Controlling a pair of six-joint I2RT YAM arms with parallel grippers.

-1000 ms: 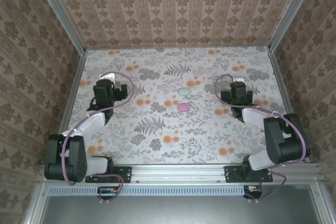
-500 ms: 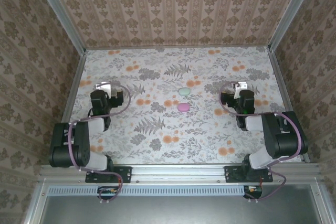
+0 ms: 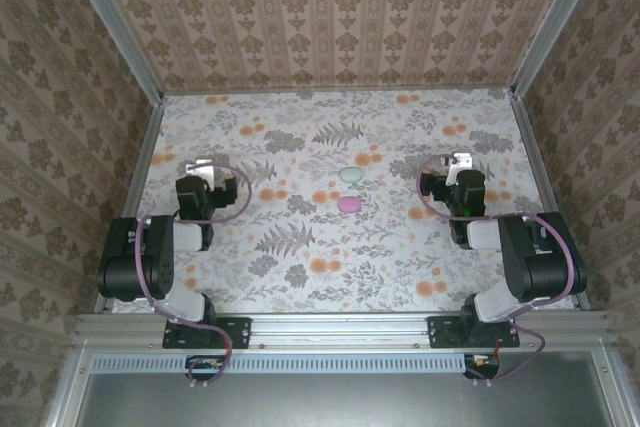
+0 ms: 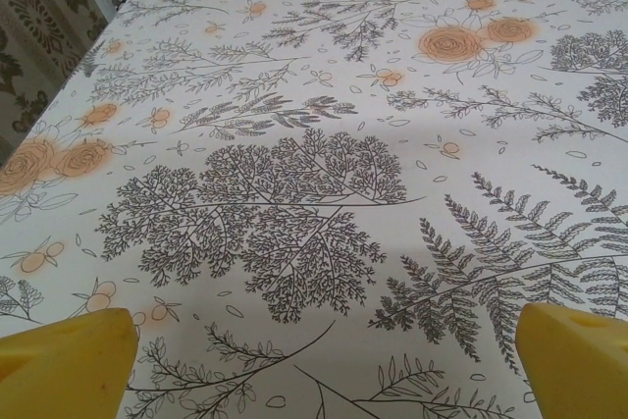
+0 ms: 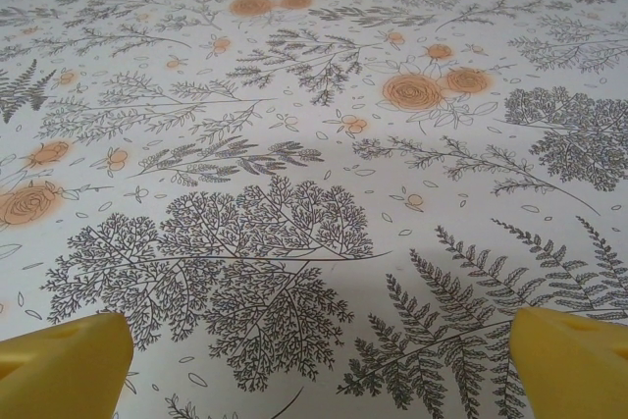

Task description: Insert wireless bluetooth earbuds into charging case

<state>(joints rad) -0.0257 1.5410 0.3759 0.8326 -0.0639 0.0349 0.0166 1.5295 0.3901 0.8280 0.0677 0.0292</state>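
Two small rounded pieces lie near the table's middle in the top view: a pale green one [image 3: 350, 174] and, just nearer me, a pink one [image 3: 349, 205]. They are too small to tell case from earbuds, or whether a lid is up. My left gripper [image 3: 204, 166] hovers far to their left and my right gripper [image 3: 459, 163] far to their right, both arms folded back. In the left wrist view the gripper [image 4: 324, 370] is open, its yellow fingertips [image 4: 64, 360] wide apart over bare cloth. The right gripper [image 5: 324, 360] is likewise open, its fingertips [image 5: 579, 360] holding nothing.
A floral tablecloth [image 3: 300, 267] covers the table, walled by patterned panels at the back and both sides [image 3: 340, 17]. An aluminium rail [image 3: 340, 327] runs along the near edge, with the arm bases on it.
Both grippers are still almost above the same spots, but the left one has come down closer to the table. The green and pink pieces have not moved.
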